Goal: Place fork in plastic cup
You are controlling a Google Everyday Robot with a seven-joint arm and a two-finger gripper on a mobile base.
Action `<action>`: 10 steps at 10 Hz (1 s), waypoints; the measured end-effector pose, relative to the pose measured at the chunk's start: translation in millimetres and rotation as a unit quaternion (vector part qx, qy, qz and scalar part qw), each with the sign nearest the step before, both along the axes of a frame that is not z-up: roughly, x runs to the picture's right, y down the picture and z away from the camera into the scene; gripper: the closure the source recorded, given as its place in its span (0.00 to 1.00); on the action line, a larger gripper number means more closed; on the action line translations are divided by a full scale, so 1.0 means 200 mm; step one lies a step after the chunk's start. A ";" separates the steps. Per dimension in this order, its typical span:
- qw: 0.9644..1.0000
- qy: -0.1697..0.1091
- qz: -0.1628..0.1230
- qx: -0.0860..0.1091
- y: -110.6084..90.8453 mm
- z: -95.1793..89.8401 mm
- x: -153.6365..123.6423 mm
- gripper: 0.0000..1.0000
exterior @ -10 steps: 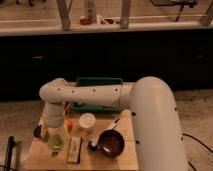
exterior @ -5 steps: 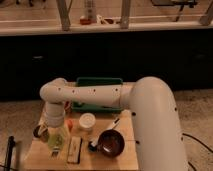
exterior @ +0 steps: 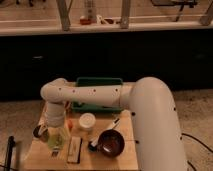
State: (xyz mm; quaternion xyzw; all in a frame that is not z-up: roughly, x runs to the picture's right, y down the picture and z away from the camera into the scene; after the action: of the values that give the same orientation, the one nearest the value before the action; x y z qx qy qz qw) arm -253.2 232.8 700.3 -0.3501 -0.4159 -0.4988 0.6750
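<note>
Where the white arm (exterior: 95,96) reaches left across the wooden table (exterior: 125,159) and bends down, the gripper (exterior: 57,126) hangs directly over the plastic cup (exterior: 56,141), at or just inside its rim. Its fingers are spread wide, and whether anything sits between them cannot be told. The tall, yellow-green cup stands upright near the table's left edge. The fork cannot be made out. Just left of the plastic cup is a small dark metal cup (exterior: 39,133), and to its right stands a short white round container (exterior: 86,122). Nearer lies a pale flat block (exterior: 75,150). Right of that is a dark bowl (exterior: 112,143) with a white-handled utensil (exterior: 113,125) leaning on it. A green tray (exterior: 99,81) lies at the far side, partly behind the arm
</note>
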 end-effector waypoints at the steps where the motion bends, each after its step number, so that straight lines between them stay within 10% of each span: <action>1: 1.000 -0.001 0.001 0.000 0.00 0.00 0.00 0.20; 10: 1.000 -0.003 0.004 -0.003 0.01 0.01 -0.01 0.20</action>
State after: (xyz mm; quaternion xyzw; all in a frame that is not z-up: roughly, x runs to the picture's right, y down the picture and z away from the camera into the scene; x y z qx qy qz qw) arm -254.4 234.6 702.4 -0.3493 -0.4210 -0.4955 0.6748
